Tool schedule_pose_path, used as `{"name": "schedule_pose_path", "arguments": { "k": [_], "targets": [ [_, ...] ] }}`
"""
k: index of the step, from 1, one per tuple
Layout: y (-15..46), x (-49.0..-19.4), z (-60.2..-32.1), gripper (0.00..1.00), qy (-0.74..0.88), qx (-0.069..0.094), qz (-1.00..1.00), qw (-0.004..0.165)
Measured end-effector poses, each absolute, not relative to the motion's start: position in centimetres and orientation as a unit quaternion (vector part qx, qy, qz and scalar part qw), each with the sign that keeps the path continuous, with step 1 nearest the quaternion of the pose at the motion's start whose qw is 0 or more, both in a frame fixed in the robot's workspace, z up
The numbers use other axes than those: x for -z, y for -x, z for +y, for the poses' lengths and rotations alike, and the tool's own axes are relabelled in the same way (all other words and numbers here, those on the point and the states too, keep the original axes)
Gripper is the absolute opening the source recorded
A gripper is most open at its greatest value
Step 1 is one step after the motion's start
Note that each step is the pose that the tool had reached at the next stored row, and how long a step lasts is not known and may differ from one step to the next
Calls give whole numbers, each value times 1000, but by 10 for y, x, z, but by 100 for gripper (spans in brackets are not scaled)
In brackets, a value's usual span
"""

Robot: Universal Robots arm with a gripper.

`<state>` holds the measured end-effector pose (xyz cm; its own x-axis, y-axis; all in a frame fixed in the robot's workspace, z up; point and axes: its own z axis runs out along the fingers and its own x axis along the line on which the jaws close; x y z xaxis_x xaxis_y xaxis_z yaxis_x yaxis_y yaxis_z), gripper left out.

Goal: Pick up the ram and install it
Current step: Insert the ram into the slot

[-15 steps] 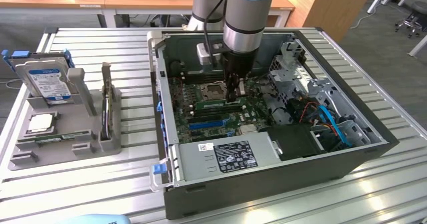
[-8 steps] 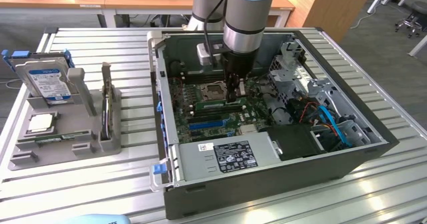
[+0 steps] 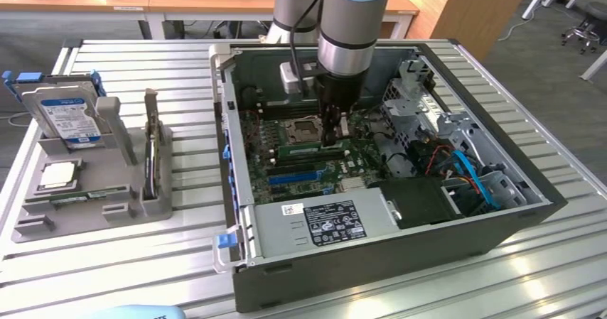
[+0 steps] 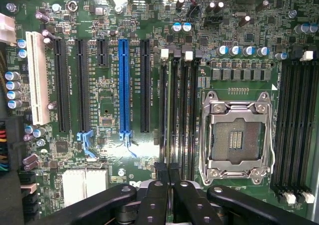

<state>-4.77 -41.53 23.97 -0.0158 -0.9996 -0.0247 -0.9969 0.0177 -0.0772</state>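
Ram point(image 3: 292, 150): thin green stick standing on its long edge, small dark parts along its face; only one side is visible
Ram location: inside the open PC case point(image 3: 242, 191), in the memory-slot bank just beside the CPU socket point(image 4: 241, 140); can't tell if it is fully seated
Gripper point(image 3: 331, 143): pincer narrow, fingers point(image 4: 160, 177) pressed together at one end of that slot bank, over the ram's end; can't tell if they pinch it or just touch it
Green sticks: 2. The second green stick point(image 3: 84, 197) stands on its long edge in the grey fixture point(image 3: 124, 212), at the exterior view's left, well apart from the gripper
Hard drive point(image 3: 62, 116): 1, upright in the fixture
Processor chip point(image 3: 59, 175): 1, flat in the fixture between the drive and the second stick
CPU socket: 1, lid frame closed, bare contacts visible
Memory-slot banks: 2, one on each side of the socket
Blue slot point(image 4: 124, 85): 1
White slot point(image 4: 37, 78): 1
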Motion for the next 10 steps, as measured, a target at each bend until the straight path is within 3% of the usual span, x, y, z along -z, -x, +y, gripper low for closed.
{"name": "schedule_pose_path", "arguments": {
  "k": [10],
  "targets": [
    [48,-239,-417,12,701,19,712,36]
  ]
}}
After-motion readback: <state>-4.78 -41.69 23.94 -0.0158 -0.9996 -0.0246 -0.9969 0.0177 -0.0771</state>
